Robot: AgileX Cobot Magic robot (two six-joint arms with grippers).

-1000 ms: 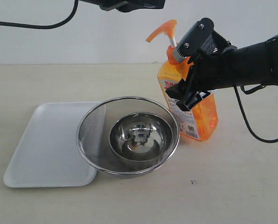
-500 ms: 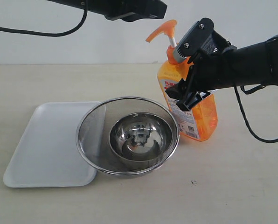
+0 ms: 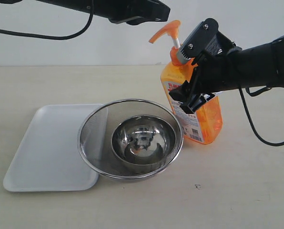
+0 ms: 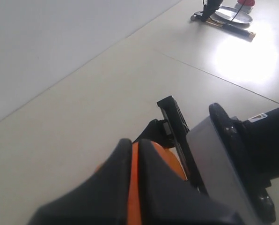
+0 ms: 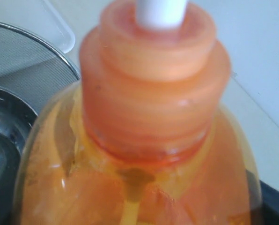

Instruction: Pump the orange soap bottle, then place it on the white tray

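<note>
The orange soap bottle (image 3: 201, 119) stands on the table right of the bowls, its pump head (image 3: 164, 32) raised on the white stem. My right gripper (image 3: 193, 97) is shut on the bottle's body from the right. The right wrist view is filled by the bottle's neck (image 5: 149, 117). My left gripper (image 3: 160, 10) hovers just above and left of the pump head, not touching it. Its fingers (image 4: 113, 178) are shut, and the orange pump head (image 4: 170, 157) shows beyond them. The white tray (image 3: 46, 148) lies flat at the left.
A round steel mesh strainer (image 3: 95, 129) with a smaller steel bowl (image 3: 143, 138) inside sits between tray and bottle, overlapping the tray's right edge. A black cable (image 3: 256, 129) hangs from the right arm.
The left arm has come lower and further into view at the top, toward the pump head. The bottle and right gripper have not moved.
</note>
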